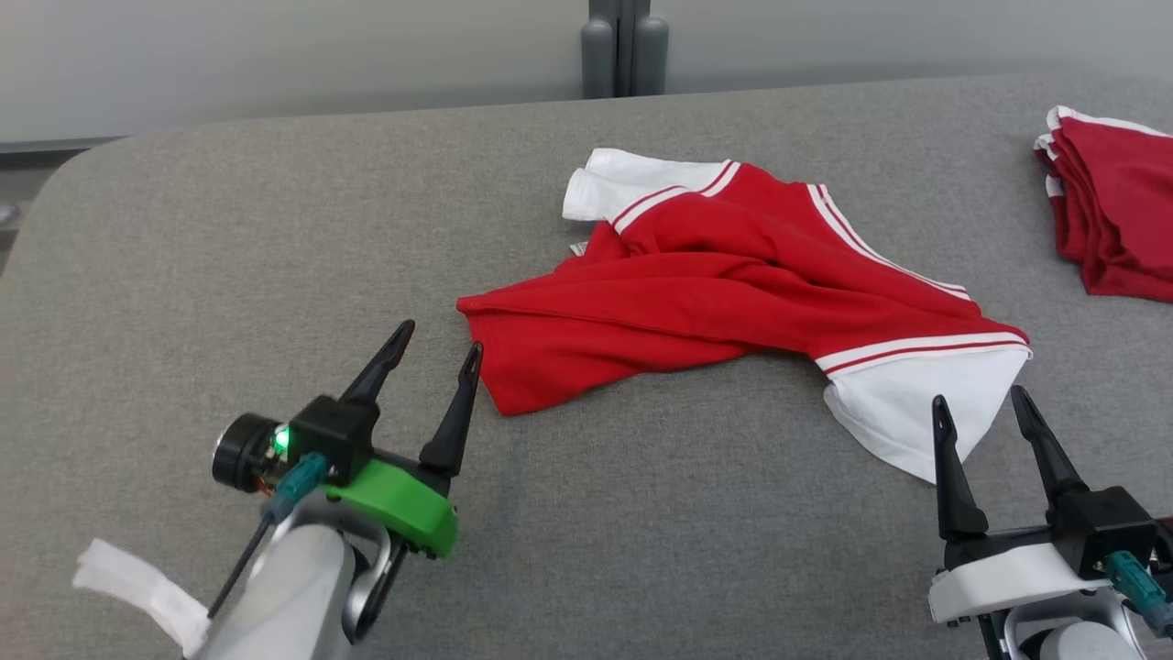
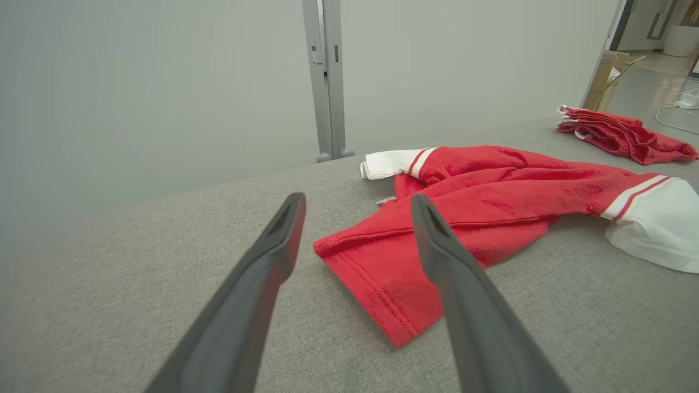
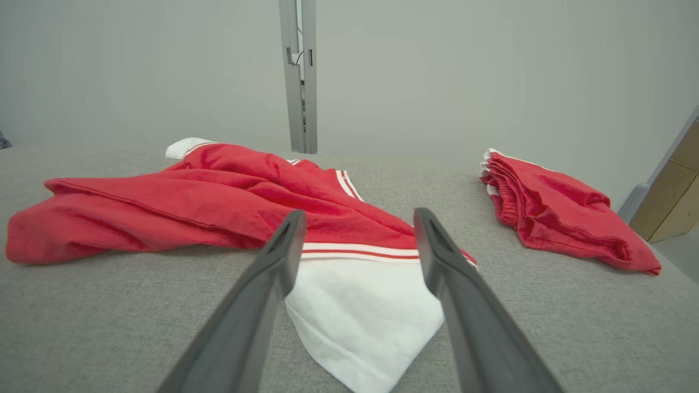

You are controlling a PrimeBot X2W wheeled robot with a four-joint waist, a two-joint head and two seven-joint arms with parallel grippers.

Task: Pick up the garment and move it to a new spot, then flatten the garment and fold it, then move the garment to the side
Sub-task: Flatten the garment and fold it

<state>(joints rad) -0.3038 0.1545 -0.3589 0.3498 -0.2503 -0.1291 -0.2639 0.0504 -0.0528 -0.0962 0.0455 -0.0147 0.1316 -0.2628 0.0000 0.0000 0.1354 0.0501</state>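
A red garment (image 1: 715,284) with white sleeves and white-red stripes lies crumpled across the middle of the grey table (image 1: 229,247). My left gripper (image 1: 440,344) hovers open just left of its red hem corner (image 2: 377,284), fingers empty. My right gripper (image 1: 979,403) stands open right at the near edge of the white sleeve (image 1: 916,403). In the right wrist view that white sleeve (image 3: 360,316) lies between and ahead of the two fingers (image 3: 464,305), nothing gripped. The garment (image 2: 491,191) stretches away to the right in the left wrist view.
A folded stack of red clothes (image 1: 1113,206) sits at the table's far right, also seen as a red stack (image 3: 557,213) and a red stack (image 2: 622,134). A grey post (image 1: 623,46) stands behind the table. Cardboard (image 3: 666,202) lies beyond the right edge.
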